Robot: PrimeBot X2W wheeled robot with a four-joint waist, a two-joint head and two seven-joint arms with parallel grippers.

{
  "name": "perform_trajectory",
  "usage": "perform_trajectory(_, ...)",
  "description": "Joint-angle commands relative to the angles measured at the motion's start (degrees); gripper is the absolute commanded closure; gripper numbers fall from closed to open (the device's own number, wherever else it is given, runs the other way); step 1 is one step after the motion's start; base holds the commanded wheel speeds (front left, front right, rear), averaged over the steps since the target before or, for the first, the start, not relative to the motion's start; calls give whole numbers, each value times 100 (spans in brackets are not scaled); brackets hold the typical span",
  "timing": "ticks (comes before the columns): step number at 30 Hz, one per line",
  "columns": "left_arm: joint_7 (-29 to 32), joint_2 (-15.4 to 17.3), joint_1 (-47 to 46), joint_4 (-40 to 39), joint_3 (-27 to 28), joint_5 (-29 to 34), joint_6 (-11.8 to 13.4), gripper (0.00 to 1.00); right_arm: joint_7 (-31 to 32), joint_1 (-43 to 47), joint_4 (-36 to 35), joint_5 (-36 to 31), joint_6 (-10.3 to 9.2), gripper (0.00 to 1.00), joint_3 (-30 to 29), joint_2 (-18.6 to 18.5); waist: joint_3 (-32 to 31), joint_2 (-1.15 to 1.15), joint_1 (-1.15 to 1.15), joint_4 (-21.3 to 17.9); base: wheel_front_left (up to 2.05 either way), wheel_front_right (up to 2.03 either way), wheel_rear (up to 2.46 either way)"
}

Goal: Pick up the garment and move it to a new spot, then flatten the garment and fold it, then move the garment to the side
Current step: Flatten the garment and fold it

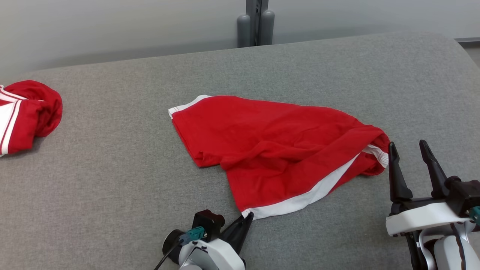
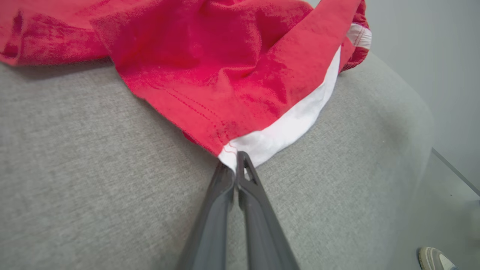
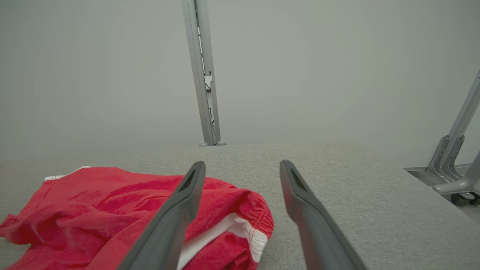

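Near the bench's [image 1: 112,187] front edge the left claw [image 2: 237,159] is pinching the garment's [image 1: 277,146] corner, likely to pull it flat, while the right claw [image 1: 408,147] is hovering spread alongside.

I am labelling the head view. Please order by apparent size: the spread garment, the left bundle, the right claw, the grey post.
1. Garment.
2. Right claw: nearer the camera.
3. Bundle: cut by the edge.
4. Post, smallest.
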Motion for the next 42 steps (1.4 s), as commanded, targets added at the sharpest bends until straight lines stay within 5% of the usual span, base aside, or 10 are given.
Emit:
perform_trajectory(1, -53, 31, -116, 16, -4, -48, 42, 100, -30, 15, -27, -16, 1, 0, -45, -18, -2, 0, 0, 19, 0, 0, 0)
perform_trajectory(12, -104, 134, 139, -893, 1184, 336, 333, 100, -30, 176, 698, 218, 1, 0, 2, -158, -64, 0, 0, 181, 0, 0, 0)
perform_trajectory(25, -107, 188, 751, -1497, 2154, 919, 224, 100, -30, -42, 1524, 570, 1, 0, 371, -285, -173, 0, 0, 289, 0, 0, 0)
perform_trajectory(29, -107, 143, 839, -1472, 2240, 997, 172, 100, -30, -213, 1833, 620, 1, 35, 621, -327, -198, 0, 0, 312, 0, 0, 0)
perform_trajectory(33, -107, 114, 846, -1453, 2294, 1058, 125, 100, -30, -426, 2153, 708, 1, 51, 926, -374, -219, 0, 0, 347, 0, 0, 0)
perform_trajectory(42, -108, 68, 878, -1401, 2344, 1161, 53, 100, -29, -750, 2428, 899, 1, 45, 1371, -501, -235, 0, 0, 430, 0, 0, 0)
